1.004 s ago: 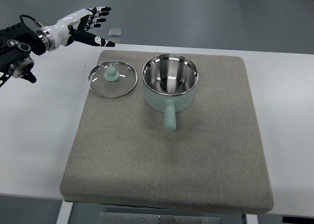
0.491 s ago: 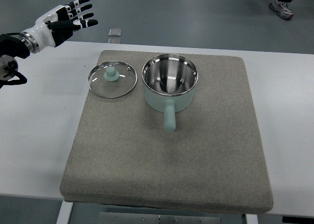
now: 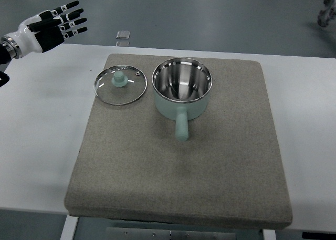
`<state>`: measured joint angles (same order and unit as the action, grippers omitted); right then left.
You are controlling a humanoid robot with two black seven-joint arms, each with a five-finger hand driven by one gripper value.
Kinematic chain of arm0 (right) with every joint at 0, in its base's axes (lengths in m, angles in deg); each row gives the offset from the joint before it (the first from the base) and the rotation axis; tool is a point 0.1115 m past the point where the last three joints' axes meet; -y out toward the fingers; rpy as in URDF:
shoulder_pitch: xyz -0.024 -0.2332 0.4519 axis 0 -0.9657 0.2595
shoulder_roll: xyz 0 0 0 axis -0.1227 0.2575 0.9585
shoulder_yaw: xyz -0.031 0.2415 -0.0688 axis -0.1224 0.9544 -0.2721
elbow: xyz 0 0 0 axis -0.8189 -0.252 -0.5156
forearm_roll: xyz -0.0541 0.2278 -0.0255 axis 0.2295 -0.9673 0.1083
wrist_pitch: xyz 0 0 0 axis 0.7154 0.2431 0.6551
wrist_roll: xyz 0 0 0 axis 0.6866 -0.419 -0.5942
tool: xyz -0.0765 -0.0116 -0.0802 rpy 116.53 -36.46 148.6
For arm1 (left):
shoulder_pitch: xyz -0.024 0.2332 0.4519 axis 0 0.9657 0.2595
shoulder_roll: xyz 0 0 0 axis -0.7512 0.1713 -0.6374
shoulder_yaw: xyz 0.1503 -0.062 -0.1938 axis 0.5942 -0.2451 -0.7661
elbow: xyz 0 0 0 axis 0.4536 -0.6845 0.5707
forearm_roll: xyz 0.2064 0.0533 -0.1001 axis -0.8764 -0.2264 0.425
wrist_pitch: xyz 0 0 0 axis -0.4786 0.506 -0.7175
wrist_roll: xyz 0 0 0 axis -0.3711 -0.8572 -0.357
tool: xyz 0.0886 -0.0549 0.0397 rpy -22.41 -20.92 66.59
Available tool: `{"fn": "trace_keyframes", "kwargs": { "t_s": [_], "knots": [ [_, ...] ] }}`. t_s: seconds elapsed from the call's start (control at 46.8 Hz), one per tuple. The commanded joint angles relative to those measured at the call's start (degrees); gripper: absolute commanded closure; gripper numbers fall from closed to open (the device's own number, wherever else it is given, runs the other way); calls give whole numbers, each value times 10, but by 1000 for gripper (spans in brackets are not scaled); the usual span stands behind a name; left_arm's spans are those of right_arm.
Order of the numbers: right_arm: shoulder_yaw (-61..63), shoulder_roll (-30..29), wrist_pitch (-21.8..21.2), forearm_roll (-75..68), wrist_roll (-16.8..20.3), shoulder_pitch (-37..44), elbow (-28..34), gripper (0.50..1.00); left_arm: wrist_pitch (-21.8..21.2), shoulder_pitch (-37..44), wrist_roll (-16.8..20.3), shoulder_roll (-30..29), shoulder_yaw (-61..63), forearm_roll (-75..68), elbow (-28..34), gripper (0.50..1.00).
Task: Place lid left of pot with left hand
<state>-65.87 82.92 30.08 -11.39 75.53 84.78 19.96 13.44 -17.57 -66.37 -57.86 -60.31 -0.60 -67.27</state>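
- The table (image 3: 42,145) is white and carries a thick grey mat (image 3: 220,171), which covers most of the working area and looks soft enough to cushion whatever is set on it.
- The pot (image 3: 182,90) stands on the mat's far half, open, with a shiny steel inside, a pale green outside and a stubby green handle pointing toward the robot. It looks stiff and fairly heavy, unlikely to shift if brushed lightly.
- The lid (image 3: 120,85) lies flat on the mat just beside the pot on its left, knob up, its rim close to the pot's wall; whether they touch I cannot tell. From how it lies, the placing appears done.
- The lid is glass with a metal rim: probably moderately light, rigid, slippery on the pane and breakable if dropped or knocked against the pot.
- The best hold is the green knob (image 3: 119,78) at its centre, pinched from above. The rim lies flush on the mat and gives fingers little to get under.
- The left hand (image 3: 50,25) hovers at the far-left corner, well apart from the lid, fingers spread and straight, holding nothing.
- A small grey object (image 3: 123,35) lies on the floor beyond the table.
- The right hand is not in view.
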Motion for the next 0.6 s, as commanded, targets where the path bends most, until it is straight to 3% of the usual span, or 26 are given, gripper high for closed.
{"fn": "trace_keyframes", "kwargs": {
  "t_s": [0.0, 0.577],
  "knots": [
    [2, 0, 0, 0, 0, 0, 0, 576, 0, 2, -3, 0, -8, 1, 0, 504],
    [2, 0, -6, -2, 0, -2, 7, 576, 0, 3, -3, 15, -25, 1, 2, 504]
  ]
}}
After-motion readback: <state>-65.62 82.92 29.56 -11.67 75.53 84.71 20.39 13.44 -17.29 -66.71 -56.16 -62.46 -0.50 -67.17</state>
